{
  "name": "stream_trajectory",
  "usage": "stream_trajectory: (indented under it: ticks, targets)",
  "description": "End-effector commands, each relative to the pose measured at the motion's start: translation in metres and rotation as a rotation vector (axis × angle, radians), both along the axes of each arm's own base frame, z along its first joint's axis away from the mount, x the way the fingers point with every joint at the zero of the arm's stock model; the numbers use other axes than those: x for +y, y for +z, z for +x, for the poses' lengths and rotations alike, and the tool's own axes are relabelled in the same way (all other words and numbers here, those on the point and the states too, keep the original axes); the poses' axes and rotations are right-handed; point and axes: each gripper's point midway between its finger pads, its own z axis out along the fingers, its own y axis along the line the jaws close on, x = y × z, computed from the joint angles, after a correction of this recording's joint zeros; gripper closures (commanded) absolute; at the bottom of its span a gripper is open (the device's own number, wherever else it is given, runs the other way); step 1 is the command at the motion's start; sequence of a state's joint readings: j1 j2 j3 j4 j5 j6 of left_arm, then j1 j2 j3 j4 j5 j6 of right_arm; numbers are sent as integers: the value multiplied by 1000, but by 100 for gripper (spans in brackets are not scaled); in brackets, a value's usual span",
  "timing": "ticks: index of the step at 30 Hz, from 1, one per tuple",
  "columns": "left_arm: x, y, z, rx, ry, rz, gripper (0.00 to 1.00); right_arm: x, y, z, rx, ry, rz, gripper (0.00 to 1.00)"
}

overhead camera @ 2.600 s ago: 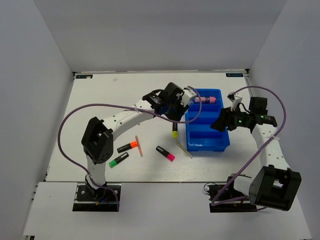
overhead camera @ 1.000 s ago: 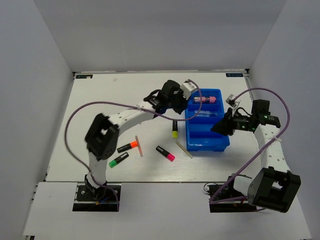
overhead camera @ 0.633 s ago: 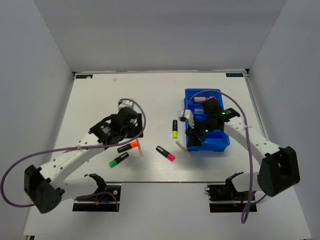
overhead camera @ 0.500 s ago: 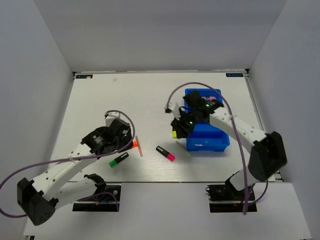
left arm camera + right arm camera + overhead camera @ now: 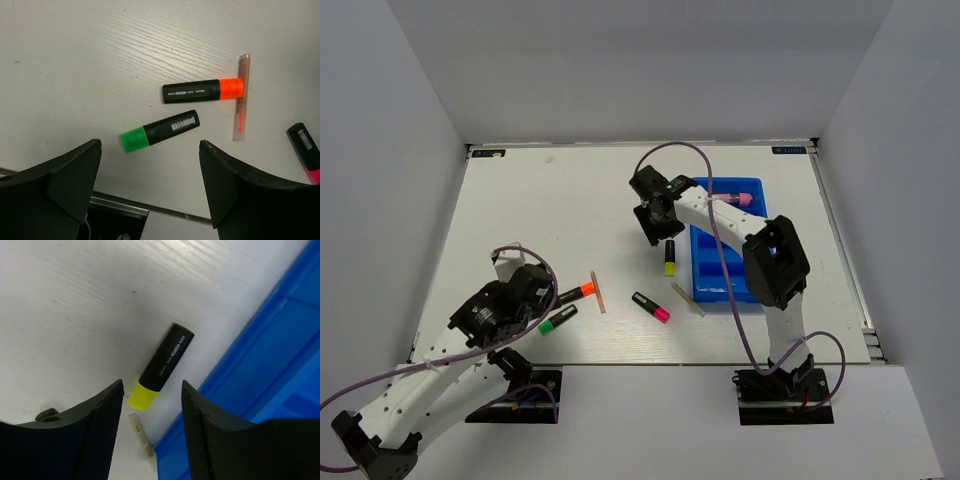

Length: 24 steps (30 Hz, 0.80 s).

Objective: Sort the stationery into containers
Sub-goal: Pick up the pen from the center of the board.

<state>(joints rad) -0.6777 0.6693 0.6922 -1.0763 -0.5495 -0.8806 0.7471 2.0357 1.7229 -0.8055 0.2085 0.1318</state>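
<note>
Handling of yellow highlighter (image 5: 161,366): probably light, rigid, slick; pinch across black barrel. Spread and empty: right fingers (image 5: 95,435) near it, left fingers (image 5: 60,180) near green highlighter (image 5: 160,131).

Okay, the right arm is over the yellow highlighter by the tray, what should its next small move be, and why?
Probably lower the right gripper straight down and close on the yellow highlighter. Its jaws stand open, and the highlighter lies on the table below, framed between them in the wrist view, just outside the blue tray and not yet sorted.
</note>
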Motion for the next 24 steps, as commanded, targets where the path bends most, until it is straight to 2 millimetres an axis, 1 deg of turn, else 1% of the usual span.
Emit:
stream_trajectory:
  ticks: [1, 5, 7, 9, 10, 13, 15, 17, 19, 20, 21, 22, 24]
  targets:
    - [9, 3, 0, -38, 33, 5, 11, -12, 10, 0, -34, -193, -38, 47]
    - [12, 1, -5, -34, 39, 2, 11, -21, -7, -5, 2, -250, -69, 51]
    - [13, -2, -7, -30, 39, 2, 11, -24, -17, -14, 38, -258, -66, 52]
    - [13, -2, -7, -34, 41, -3, 11, -21, -23, -19, 77, -273, -35, 52]
    - [13, -4, -8, -31, 42, -4, 11, -23, -33, -26, 106, -273, -47, 51]
    - [14, -6, -11, -18, 42, -4, 11, -27, -50, -31, 150, -289, -66, 50]
    - [15, -7, -12, -16, 46, -3, 11, -28, -52, -29, 158, -305, -66, 48]
    - [17, -7, -13, -19, 46, -3, 11, -26, -58, -32, 189, -313, -55, 48]
    - [17, -8, -13, -19, 46, -3, 11, -28, -63, -31, 213, -326, -45, 48]
    - [18, -8, -14, -19, 44, -2, 11, -24, -67, -36, 253, -325, -25, 47]
    - [18, -9, -14, -17, 43, 0, 11, -28, -72, -34, 272, -341, -26, 47]
    - [17, -9, -14, -15, 45, -1, 11, -26, -75, -38, 299, -341, -12, 47]
    - [18, -9, -15, -12, 46, -2, 11, -30, -86, -39, 335, -356, -19, 51]
